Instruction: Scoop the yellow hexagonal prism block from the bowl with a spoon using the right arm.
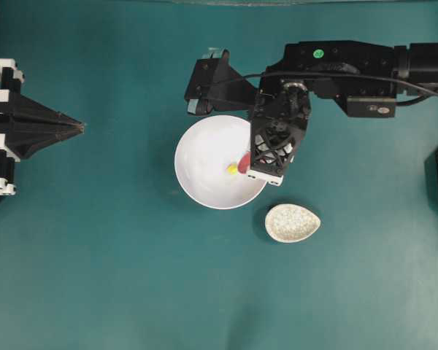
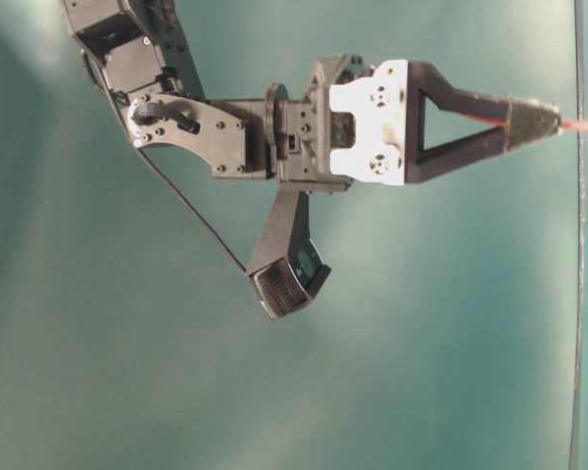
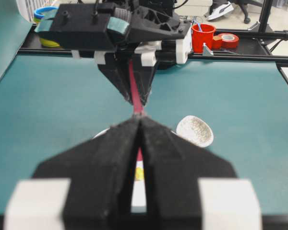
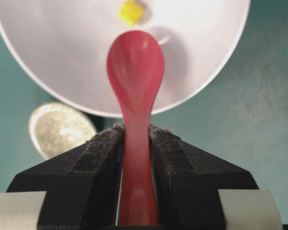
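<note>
The white bowl stands mid-table with the tiny yellow hexagonal prism block inside it. My right gripper hangs over the bowl's right side, shut on the handle of the pink-red spoon. In the right wrist view the spoon runs out from between the right gripper's pads, its scoop over the bowl. The block lies just past the scoop's tip. My left gripper rests shut at the table's left edge with nothing in it, as the left wrist view also shows.
A small oval speckled dish sits on the teal table just right of and below the bowl. Beyond the table's far edge stand a red cup and tape rolls. The right arm's black forearm spans the upper right.
</note>
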`<state>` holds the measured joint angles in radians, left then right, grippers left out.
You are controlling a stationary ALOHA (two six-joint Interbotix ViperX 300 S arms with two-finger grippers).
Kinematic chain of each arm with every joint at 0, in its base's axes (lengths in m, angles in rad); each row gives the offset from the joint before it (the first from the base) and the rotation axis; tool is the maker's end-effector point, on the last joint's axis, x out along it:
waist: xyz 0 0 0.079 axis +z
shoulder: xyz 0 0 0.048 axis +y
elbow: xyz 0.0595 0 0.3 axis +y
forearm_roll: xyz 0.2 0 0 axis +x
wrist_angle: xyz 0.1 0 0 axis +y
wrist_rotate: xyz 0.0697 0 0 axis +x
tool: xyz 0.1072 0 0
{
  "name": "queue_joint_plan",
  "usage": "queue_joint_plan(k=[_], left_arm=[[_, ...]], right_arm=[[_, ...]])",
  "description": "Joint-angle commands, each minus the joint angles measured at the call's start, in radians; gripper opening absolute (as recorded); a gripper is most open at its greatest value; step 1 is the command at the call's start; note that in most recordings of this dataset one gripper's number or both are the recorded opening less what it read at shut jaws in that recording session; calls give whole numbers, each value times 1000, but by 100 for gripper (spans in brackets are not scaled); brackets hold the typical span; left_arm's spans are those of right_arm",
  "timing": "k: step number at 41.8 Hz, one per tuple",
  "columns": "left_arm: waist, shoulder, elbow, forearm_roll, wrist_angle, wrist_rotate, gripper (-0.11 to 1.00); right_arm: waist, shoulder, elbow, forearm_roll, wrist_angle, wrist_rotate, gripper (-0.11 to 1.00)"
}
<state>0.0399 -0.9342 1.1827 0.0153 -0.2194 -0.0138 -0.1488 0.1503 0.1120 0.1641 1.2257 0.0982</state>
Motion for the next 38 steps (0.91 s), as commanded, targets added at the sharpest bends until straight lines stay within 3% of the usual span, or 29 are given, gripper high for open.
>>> queue_joint_plan(k=[1, 38], left_arm=[[-2, 5, -25, 3, -6, 2, 0], [-2, 3, -25, 3, -6, 2, 0]], right_arm=[[-2, -14, -23, -2, -6, -3, 22], [12, 43, -15, 3, -86, -5, 22]])
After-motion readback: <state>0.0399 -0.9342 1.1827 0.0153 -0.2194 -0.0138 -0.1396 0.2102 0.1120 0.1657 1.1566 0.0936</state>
